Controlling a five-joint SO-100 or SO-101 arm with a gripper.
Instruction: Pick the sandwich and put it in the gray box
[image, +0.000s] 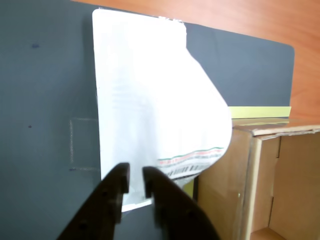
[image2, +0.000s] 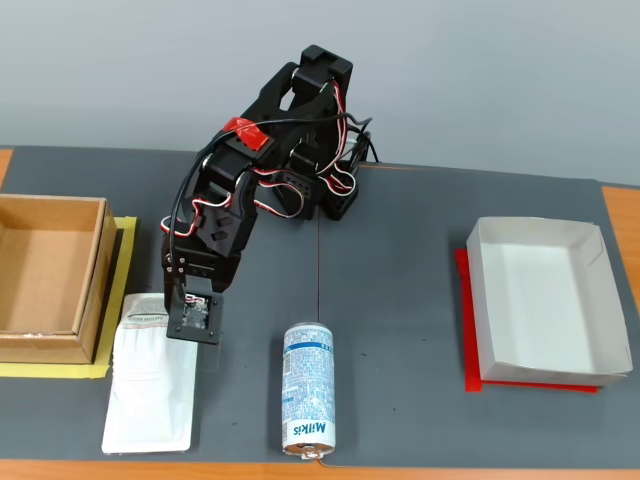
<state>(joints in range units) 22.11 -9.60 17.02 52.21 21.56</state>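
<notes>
A black robot arm (image2: 270, 160) is bending low over a dark gray surface (image2: 400, 300), its gripper (image: 136, 176) poised at the labelled end of the sandwich (image2: 152, 385), a flat white plastic packet lying lengthwise near the front edge at the left of the fixed view. In the wrist view the two dark fingers (image: 165, 197) are standing close together, only a narrow gap between their tips, set over the packet's near end just beside its printed strip; whether they are pinching the wrapper or merely hovering above it cannot be told from either view. The packet is lying flat in the fixed view, with its upper end tucked under the arm's camera mount.

A brown cardboard box (image2: 50, 275) is sitting open just beside the sandwich at the far left of the fixed view, resting on a yellow sheet (image2: 120, 300); in the wrist view the same box's corner is filling the lower right.

A blue-and-white Milkis can (image2: 308, 403) is lying on its side near the front edge, to the right of the packet and apart from it.

The gray box (image2: 590, 300), a shallow pale tray with low walls, is sitting on a red sheet (image2: 468, 330) well apart at the right side of the surface.
</notes>
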